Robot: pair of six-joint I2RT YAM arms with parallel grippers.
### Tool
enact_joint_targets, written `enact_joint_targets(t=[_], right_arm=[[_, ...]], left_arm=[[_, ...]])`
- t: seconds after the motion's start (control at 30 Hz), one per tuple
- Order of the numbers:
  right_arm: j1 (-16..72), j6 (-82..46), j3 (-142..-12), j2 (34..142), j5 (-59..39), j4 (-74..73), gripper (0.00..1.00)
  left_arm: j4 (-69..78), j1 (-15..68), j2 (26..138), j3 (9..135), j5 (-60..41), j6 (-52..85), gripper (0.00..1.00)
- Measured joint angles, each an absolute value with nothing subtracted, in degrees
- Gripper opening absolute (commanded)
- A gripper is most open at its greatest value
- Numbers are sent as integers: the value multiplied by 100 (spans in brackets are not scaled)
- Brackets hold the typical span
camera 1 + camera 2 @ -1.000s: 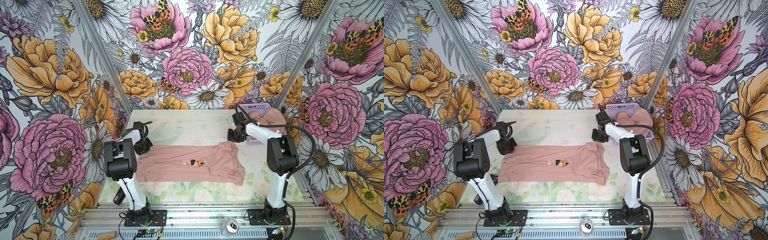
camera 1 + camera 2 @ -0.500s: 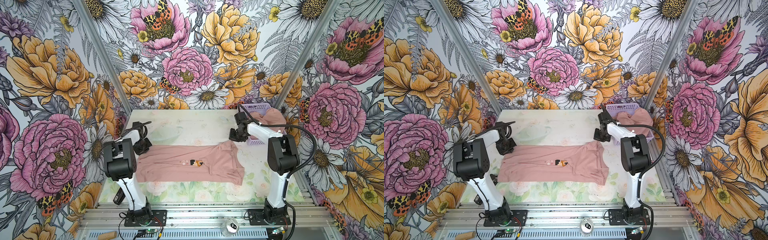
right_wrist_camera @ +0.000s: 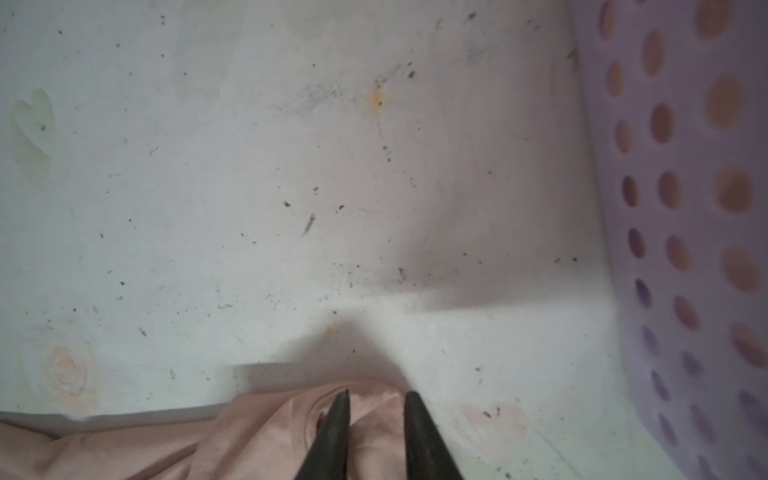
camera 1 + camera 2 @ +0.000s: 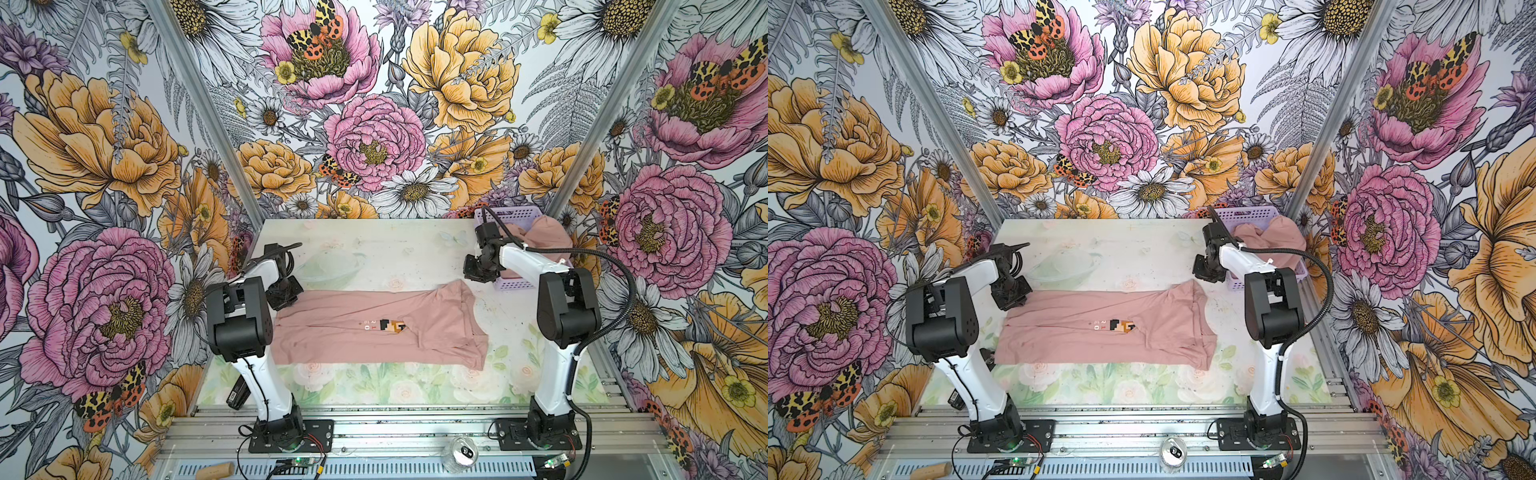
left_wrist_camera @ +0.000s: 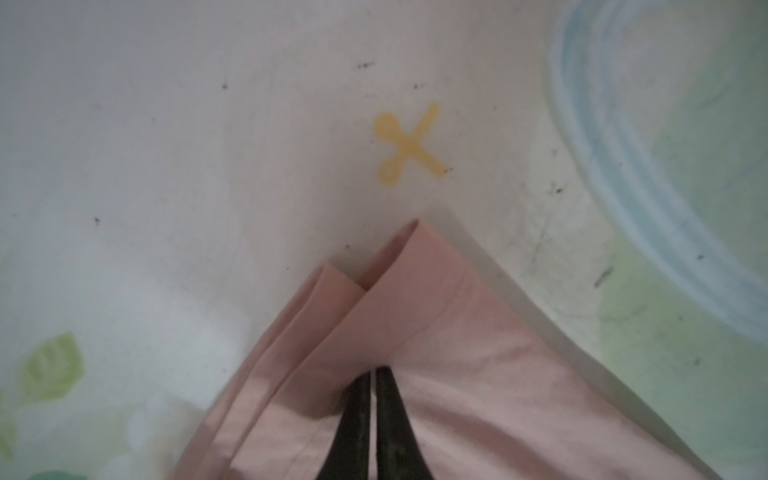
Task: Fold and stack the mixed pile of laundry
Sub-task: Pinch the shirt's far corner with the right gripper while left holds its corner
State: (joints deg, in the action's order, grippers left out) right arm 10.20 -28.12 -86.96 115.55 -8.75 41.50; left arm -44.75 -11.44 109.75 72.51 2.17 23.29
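Note:
A dusty-pink T-shirt [image 4: 353,332] [image 4: 1079,332] lies spread across the middle of the table, with a small pixel print [image 4: 390,325] facing up. My left gripper [image 5: 375,372] is shut on the shirt's hem next to its far-left corner [image 5: 415,232]; both top views show it there [image 4: 286,297] [image 4: 1013,297]. My right gripper [image 3: 376,395] is open, its jaws apart just over the bunched far-right corner [image 3: 291,419] of the shirt, beside the basket [image 4: 478,272] [image 4: 1206,272]. More pink cloth of the laundry pile [image 4: 544,235] [image 4: 1279,237] is heaped in the basket.
The lavender perforated basket [image 4: 513,216] [image 3: 685,208] stands at the far right corner, close to my right gripper. A yellow cross mark [image 5: 409,143] is on the table beyond the left corner. A can [image 4: 459,453] rests on the front rail.
My right gripper has edged a little toward the basket. The shirt and the left arm have not visibly moved.

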Motion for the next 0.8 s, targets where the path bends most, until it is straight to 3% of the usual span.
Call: enact_joint_targets(t=[0.3, 0.5, 0.6, 0.8], right_arm=[[1256, -2895, -8696, 11577, -1149, 4091, 31], [1258, -2947, -8694, 11705, -1162, 4086, 16], [1253, -2952, -8694, 11710, -1120, 4084, 2], [1212, -2952, -8694, 11710, -989, 4086, 0]], left_arm=[[-4475, -1144, 10975, 7251, 217, 2290, 8], [-4475, -1144, 10975, 7251, 215, 2290, 8], [-4475, -1144, 10975, 7251, 217, 2290, 8], [-4475, -1149, 10978, 7251, 215, 2287, 8]])
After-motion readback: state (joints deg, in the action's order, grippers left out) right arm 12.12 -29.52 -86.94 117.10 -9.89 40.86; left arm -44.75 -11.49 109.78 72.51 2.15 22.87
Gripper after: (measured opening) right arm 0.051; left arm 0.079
